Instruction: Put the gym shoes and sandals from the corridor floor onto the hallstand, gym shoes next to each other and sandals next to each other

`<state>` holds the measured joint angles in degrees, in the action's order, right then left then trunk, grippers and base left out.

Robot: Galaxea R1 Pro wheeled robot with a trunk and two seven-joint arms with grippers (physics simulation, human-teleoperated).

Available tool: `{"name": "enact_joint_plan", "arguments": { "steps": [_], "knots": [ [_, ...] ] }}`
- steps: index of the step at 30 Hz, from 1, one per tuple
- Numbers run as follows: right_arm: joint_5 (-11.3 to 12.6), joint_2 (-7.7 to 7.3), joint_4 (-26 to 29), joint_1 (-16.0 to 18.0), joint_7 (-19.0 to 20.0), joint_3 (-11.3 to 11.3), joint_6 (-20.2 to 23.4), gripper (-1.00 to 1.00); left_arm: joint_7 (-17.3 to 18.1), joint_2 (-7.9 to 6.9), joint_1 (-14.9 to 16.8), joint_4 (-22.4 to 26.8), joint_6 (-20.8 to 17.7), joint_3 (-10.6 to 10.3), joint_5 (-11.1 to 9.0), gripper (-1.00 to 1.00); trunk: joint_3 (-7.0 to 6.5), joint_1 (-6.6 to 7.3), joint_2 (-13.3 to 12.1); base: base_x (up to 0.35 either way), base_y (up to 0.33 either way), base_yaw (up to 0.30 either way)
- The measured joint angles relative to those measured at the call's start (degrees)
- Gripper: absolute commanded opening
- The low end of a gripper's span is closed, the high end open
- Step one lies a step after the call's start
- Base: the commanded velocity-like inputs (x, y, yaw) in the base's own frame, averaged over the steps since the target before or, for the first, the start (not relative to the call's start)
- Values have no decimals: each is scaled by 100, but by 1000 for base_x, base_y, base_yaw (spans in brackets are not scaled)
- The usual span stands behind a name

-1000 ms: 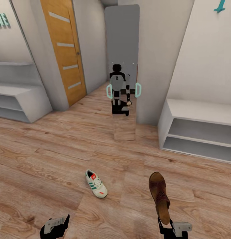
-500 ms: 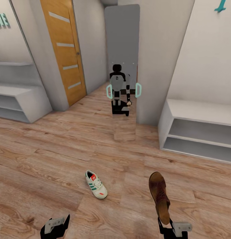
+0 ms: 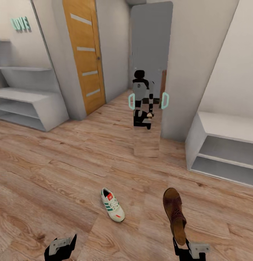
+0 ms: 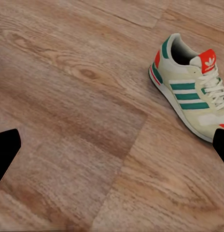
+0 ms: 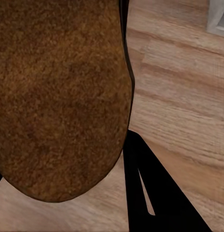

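Corridor floor [image 3: 61, 170] of wood-grain planks; LOVE-lettered hallstand [image 3: 32, 105] at far left, partly cut off. One gym shoe [image 3: 112, 209] lies on the planks, long axis diagonal, toe toward the robot's right. Right gripper [image 3: 185, 246] clamps a brown sandal [image 3: 174, 213] by one end, held upright. Left gripper [image 3: 61, 246] empty, fingers spread apart.

one gym shoe [image 3: 112, 209], one sandal [image 3: 174, 214], two benches [image 3: 30, 105] [image 3: 224, 148], perhaps two grippers [image 3: 61, 248] [image 3: 190, 250].
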<state>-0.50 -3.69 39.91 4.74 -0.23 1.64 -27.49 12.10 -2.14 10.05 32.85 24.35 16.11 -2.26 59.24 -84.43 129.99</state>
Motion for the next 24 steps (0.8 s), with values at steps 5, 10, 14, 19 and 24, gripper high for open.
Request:
{"name": "enact_joint_plan", "arguments": {
  "steps": [5,10,14,19,24],
  "knots": [
    [0,0,0,0,-1,0,0,-100,2,0,0,0,0,0,3,100,0,0,0,6,0,275],
    [-1,0,0,0,-1,0,0,-100,2,0,1,-1,0,0,3,100,0,0,0,2,0,220],
    [-1,-2,6,-1,2,1,0,-100,1,0,1,-1,0,0,3,100,0,0,0,0,0,68],
    [-1,-1,12,-1,-1,1,0,-100,-1,0,2,-2,0,0,3,100,0,0,0,0,0,10],
    [-1,-3,18,-2,3,1,0,-100,-3,0,2,-2,0,0,-2,100,0,0,0,0,0,5]
  ]
}}
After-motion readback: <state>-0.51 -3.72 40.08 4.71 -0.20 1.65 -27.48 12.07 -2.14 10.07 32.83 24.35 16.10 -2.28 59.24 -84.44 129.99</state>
